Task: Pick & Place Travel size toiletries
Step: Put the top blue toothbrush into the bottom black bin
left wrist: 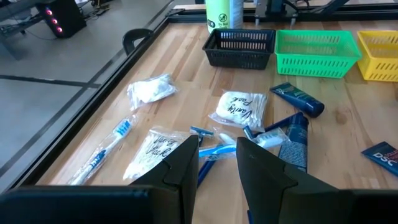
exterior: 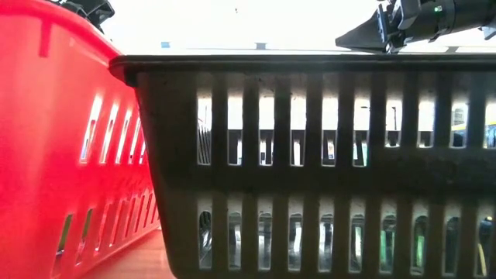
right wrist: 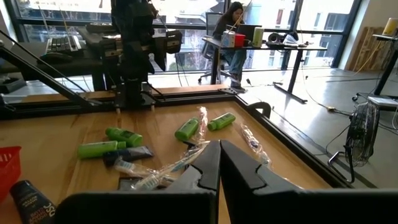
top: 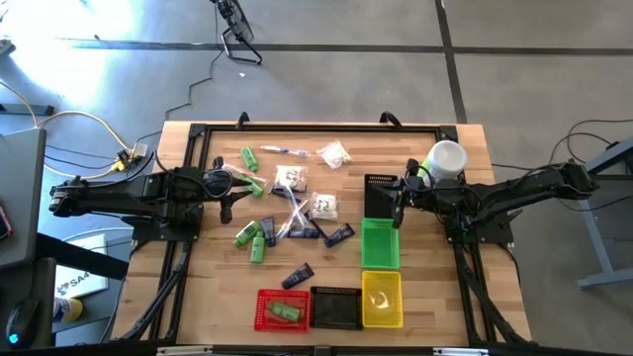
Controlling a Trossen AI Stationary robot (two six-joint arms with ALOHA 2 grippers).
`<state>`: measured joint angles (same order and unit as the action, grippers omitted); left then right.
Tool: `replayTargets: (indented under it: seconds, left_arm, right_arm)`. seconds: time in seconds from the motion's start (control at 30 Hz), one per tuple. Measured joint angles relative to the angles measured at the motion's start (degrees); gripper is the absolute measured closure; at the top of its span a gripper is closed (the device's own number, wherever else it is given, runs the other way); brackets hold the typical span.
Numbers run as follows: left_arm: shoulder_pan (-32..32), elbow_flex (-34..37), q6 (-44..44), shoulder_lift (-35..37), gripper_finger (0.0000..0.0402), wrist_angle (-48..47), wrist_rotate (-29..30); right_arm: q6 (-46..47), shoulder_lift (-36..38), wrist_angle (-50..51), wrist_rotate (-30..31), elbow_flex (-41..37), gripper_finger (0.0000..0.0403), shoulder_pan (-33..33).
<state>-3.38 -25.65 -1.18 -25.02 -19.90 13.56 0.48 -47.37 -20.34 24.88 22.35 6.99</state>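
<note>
The travel size toiletries lie scattered on the wooden table between the arms: green bottles (top: 247,235), navy tubes (top: 339,234), white packets (top: 289,178) and a wrapped toothbrush (top: 282,150). One green bottle (top: 285,312) lies in the red basket (top: 263,309). My left gripper (top: 229,188) hovers over the left side of the pile, open, with nothing between its fingers (left wrist: 217,146); blue razors (left wrist: 214,150) and white packets (left wrist: 239,107) lie just beyond. My right gripper (top: 400,210) is shut and empty (right wrist: 219,148), raised beside the far black basket (top: 381,193).
A green basket (top: 380,243) and a yellow basket (top: 382,297) line the right side; a black basket (top: 336,309) and the red one stand at the near edge. A green tub with a white lid (top: 447,158) stands at the far right. A dark frame rail (top: 316,127) borders the table.
</note>
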Motion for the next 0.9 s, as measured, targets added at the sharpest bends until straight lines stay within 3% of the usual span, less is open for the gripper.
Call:
replayTargets:
  seconds: [0.5,0.9]
  left_arm:
    - [0.0,0.0,-3.2,-6.6,0.0297,1.0,0.0]
    - [0.0,0.0,-8.8,-12.5,0.0284,10.8,1.0]
  right_arm:
    - [2.9,0.0,-1.0,-1.5,0.0,0.0400,0.0]
    - [2.7,0.0,-0.9,-1.5,0.0,0.0400,0.0]
